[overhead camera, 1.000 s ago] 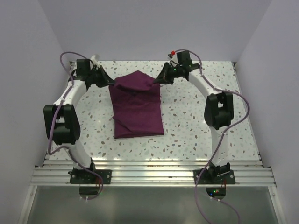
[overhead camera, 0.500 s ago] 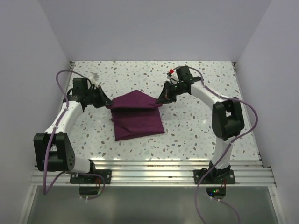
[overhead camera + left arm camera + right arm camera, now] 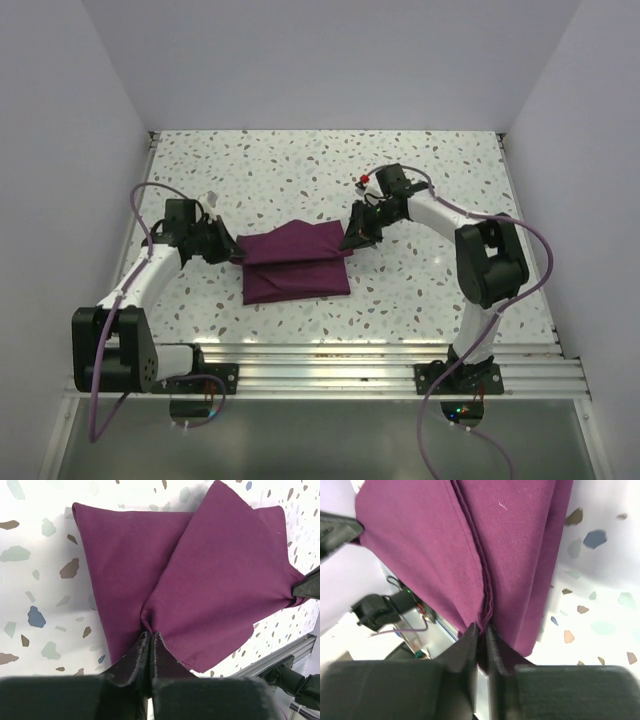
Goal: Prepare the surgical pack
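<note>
You have bare table point(image 3: 300, 170) beyond the pack point(image 3: 295, 265), and a narrower strip between it and the rail point(image 3: 320, 372). Left of the pack, the left gripper point(image 3: 237, 254) and its arm block the way. Right of the pack, the right gripper point(image 3: 347, 243) does. Walls point(image 3: 60, 150) stand close outside both arms.

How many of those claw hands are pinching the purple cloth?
2. The left gripper is shut on the left end of the near edge of the surgical pack's upper flap, and the right gripper is shut on that edge's right end. No other grippers are in view.
</note>
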